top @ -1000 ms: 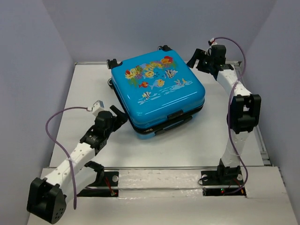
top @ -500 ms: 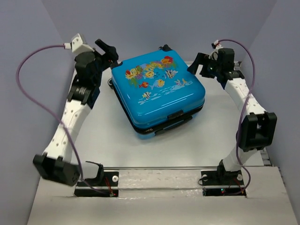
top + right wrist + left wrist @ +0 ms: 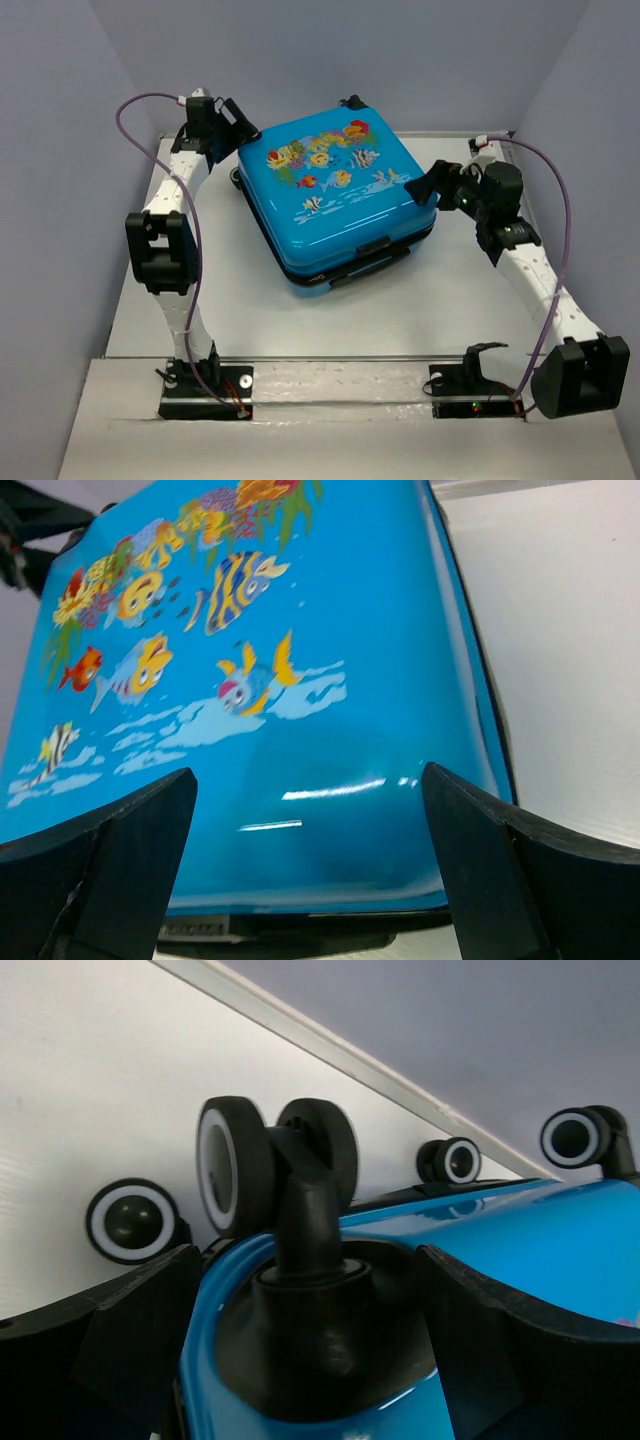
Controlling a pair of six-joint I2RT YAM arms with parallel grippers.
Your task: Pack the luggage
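The luggage (image 3: 335, 195) is a bright blue hard-shell suitcase lying flat and closed on the table, fish and coral print facing up. My left gripper (image 3: 237, 122) is open at its far left corner. In the left wrist view the jaws (image 3: 320, 1360) straddle the black wheel mount (image 3: 310, 1300), with black-and-white wheels (image 3: 235, 1165) just beyond. My right gripper (image 3: 424, 186) is open at the suitcase's right side. In the right wrist view it (image 3: 315, 870) hovers over the printed lid (image 3: 300, 680) near its edge. Both grippers are empty.
The white table (image 3: 430, 300) has a raised rim at the back and right (image 3: 560, 290). Grey walls close in on the left, back and right. Both arm bases (image 3: 205, 385) sit on the near edge.
My left arm swung from the suitcase's front left up to its far left corner. My right arm drew back from the far right corner to the suitcase's right side.
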